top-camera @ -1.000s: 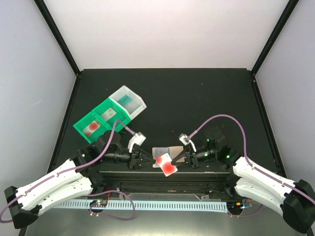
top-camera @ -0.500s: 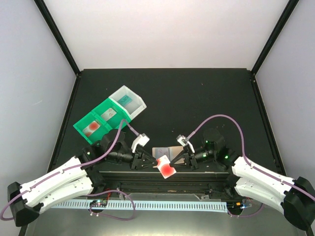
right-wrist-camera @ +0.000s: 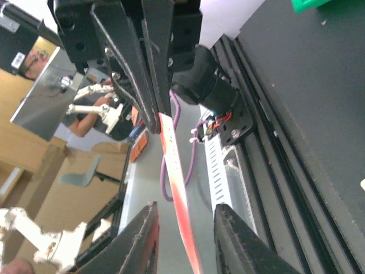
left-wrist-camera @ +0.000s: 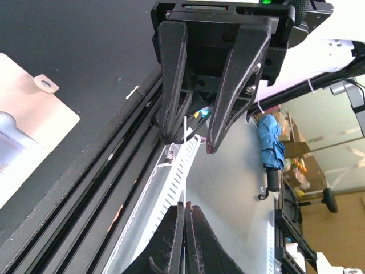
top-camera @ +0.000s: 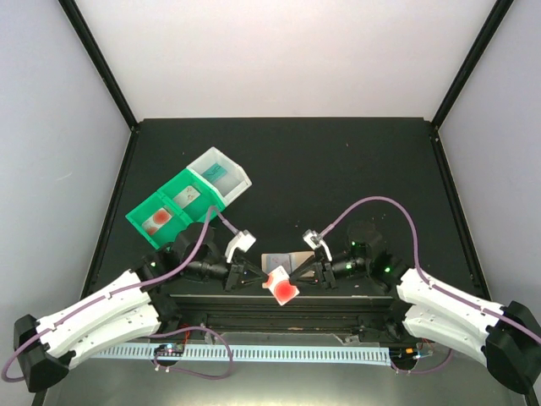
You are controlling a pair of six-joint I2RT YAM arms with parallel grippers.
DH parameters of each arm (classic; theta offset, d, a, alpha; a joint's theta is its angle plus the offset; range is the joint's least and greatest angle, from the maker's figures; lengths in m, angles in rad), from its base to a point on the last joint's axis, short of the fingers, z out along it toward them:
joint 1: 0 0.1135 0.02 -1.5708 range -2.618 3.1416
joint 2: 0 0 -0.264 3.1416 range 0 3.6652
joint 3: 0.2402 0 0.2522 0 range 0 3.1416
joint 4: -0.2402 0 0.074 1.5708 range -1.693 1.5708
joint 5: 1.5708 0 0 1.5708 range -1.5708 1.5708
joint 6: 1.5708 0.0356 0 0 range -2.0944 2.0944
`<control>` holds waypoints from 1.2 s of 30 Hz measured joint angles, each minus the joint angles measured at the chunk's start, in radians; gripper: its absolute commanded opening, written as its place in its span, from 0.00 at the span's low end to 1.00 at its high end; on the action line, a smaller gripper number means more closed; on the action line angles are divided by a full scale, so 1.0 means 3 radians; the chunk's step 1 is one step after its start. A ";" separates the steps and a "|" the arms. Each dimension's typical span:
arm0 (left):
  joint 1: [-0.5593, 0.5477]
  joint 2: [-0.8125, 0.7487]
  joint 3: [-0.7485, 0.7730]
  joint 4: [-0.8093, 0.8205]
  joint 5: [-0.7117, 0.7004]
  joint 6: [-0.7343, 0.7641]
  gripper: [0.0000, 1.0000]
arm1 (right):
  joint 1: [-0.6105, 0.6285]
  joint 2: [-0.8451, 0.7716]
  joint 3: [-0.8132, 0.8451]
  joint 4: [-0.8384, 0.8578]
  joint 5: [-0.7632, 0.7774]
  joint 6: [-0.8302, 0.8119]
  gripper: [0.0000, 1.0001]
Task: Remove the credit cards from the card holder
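Note:
A white credit card with a red blotch point(top-camera: 284, 288) hangs in the air between both grippers, above the table's near edge. My left gripper point(top-camera: 264, 277) is shut on its left edge; in the left wrist view point(left-wrist-camera: 185, 208) the card shows as a thin white line point(left-wrist-camera: 186, 165). My right gripper point(top-camera: 303, 273) is open, its fingers apart on either side of the card point(right-wrist-camera: 178, 188) in the right wrist view point(right-wrist-camera: 185, 208). The card holder point(top-camera: 280, 259), peach-tan with a pale blue panel, lies flat just behind the card and also shows in the left wrist view point(left-wrist-camera: 34, 111).
A green bin point(top-camera: 165, 211) and a joined white bin point(top-camera: 226, 176) stand at the back left, holding a teal card point(top-camera: 215, 172), a pale card point(top-camera: 188, 194) and a red-blotched card point(top-camera: 155, 222). A black rail point(top-camera: 279, 306) runs along the near edge.
My left gripper moved right and shut on the red-blotched card. The card shifted a little left and my right gripper's fingers now stand apart from it.

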State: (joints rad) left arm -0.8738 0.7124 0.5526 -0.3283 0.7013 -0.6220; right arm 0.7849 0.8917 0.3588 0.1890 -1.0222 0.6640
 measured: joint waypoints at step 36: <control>0.0187 -0.1197 0.0229 -0.1577 -0.4027 -0.0636 0.02 | 0.0000 -0.0926 0.0100 -0.0562 0.1322 0.0225 1.00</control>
State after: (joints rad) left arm -0.8177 0.3534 0.6212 -0.8013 -0.5068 -0.8127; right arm 0.7849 0.6140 0.3889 0.0204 -0.6254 0.7315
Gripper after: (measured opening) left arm 0.018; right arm 0.999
